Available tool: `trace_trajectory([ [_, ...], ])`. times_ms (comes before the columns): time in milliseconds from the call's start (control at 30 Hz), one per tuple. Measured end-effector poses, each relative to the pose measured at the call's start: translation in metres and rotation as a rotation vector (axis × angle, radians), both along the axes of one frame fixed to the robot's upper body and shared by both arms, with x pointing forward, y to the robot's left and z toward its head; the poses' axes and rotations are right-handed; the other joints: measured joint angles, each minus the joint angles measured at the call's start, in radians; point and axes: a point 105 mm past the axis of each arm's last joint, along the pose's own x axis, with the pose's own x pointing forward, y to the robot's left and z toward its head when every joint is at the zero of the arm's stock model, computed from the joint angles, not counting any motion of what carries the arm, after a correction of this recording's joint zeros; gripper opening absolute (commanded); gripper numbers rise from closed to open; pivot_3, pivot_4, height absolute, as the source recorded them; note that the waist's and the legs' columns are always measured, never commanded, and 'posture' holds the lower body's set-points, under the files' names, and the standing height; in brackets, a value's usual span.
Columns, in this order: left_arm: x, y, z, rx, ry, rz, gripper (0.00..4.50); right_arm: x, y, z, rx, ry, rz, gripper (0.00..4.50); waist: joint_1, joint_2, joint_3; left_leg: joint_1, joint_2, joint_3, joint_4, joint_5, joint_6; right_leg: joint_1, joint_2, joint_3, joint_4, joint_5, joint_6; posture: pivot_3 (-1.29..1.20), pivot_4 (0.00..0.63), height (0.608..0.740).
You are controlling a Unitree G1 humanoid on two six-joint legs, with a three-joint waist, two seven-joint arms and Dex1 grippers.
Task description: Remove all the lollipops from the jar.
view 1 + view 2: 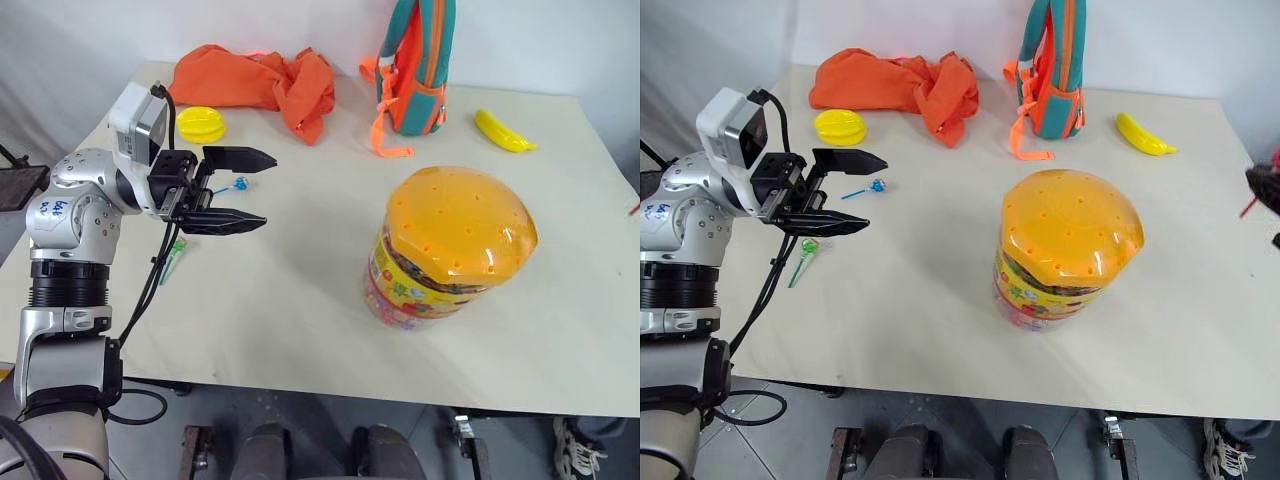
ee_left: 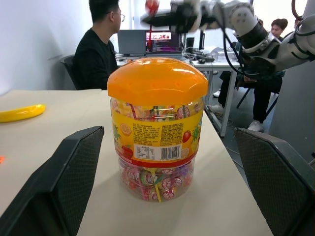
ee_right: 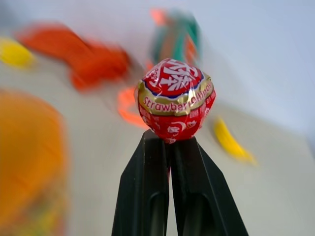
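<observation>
The jar [image 1: 445, 250], a clear tub full of wrapped candies with an orange holed lid on it, stands on the table to the right of centre. My left gripper [image 1: 268, 190] hangs open to its left, pointing at it, and the jar [image 2: 157, 123] sits apart between and beyond the two fingers. Below that gripper two lollipops lie on the table, one with a blue stick [image 1: 868, 187] and one with a green stick [image 1: 805, 250]. My right gripper [image 3: 170, 140] is shut on a red-wrapped lollipop [image 3: 174, 101], held up off the table's right edge [image 1: 1265, 190].
At the back of the table lie an orange cloth [image 1: 265, 80], a yellow star-shaped fruit [image 1: 201, 124], an upright teal and orange backpack [image 1: 415, 65] and a banana [image 1: 503, 131]. People sit at desks beyond the table [image 2: 98, 49].
</observation>
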Motion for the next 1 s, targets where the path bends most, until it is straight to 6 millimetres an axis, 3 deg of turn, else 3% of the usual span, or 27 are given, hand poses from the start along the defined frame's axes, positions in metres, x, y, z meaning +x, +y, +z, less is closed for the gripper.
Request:
trace_trajectory([
  [267,-0.002,0.004,0.002,0.017,-0.010,0.013,4.50,0.026,-0.033,-0.076,-0.022,0.369,-0.167,0.04,-0.005,0.000,0.000,0.000,0.001,0.000,0.000,0.000,0.000,-0.001,0.000,0.000,0.000,0.000,0.000,0.00,0.150,0.740],
  [367,-0.005,0.005,0.003,0.027,-0.016,0.013,4.50,0.037,-0.041,-0.093,-0.032,0.441,-0.229,0.04,-0.005,0.000,0.000,0.000,0.000,0.000,0.000,0.000,0.000,-0.001,0.000,0.000,0.000,0.000,0.000,0.00,0.150,0.740],
  [533,-0.009,0.005,-0.001,0.045,-0.002,0.010,4.50,0.048,-0.052,-0.113,-0.050,0.538,-0.308,0.04,-0.003,0.001,0.000,-0.001,0.000,0.001,0.000,0.000,0.000,-0.001,0.000,0.000,0.000,0.000,0.000,0.00,0.150,0.740],
  [700,-0.013,0.008,-0.005,0.061,0.019,0.018,4.50,0.053,-0.059,-0.119,-0.061,0.584,-0.353,0.04,-0.006,0.001,0.000,-0.001,0.000,0.001,0.000,0.000,0.000,-0.002,0.000,0.000,0.000,0.000,0.000,0.00,0.150,0.740],
  [833,-0.016,0.009,-0.005,0.061,0.021,0.021,4.50,0.058,-0.057,-0.112,-0.074,0.564,-0.346,1.04,-0.006,0.001,0.000,-0.001,0.000,0.001,0.000,0.000,0.000,-0.002,0.000,0.000,0.000,0.000,0.000,0.00,0.150,0.740],
  [1000,-0.017,0.010,-0.006,0.063,0.027,0.020,4.50,0.059,-0.050,-0.117,-0.066,0.573,-0.309,2.78,-0.003,0.001,0.000,-0.001,0.000,0.002,0.000,0.000,0.000,-0.002,0.000,0.000,0.000,0.000,0.000,0.00,0.150,0.740],
])
